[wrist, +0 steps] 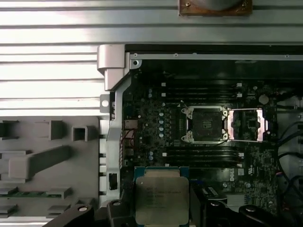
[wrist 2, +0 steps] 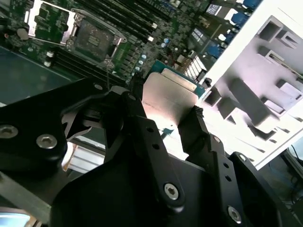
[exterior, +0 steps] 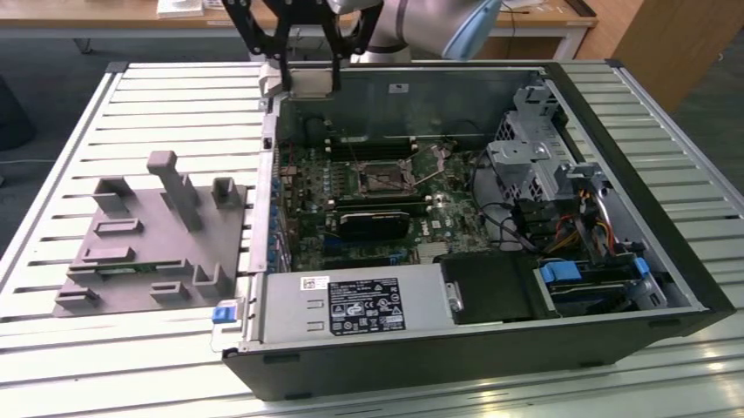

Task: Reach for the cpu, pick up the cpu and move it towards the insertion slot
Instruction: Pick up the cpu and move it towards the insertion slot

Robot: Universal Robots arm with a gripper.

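An open computer case (exterior: 465,348) lay on a slatted metal table (exterior: 70,348), its green motherboard (exterior: 384,209) exposed inside. To the exterior view's left of the case sat a grey fixture block (exterior: 145,235) with upright posts, also seen in the first wrist view (wrist: 42,161). The arm (exterior: 430,22) reached in from the far side, its black gripper (exterior: 300,80) hanging above the case's far left corner. The insertion slot (exterior: 382,177) sat near the middle of the motherboard, well apart from the gripper; in the first wrist view its frame (wrist: 206,124) stood open. The fingers (wrist 2: 142,137) pinched the cpu (wrist 2: 170,97) by two opposite edges, silvery top showing (wrist: 161,199), held clear above the board.
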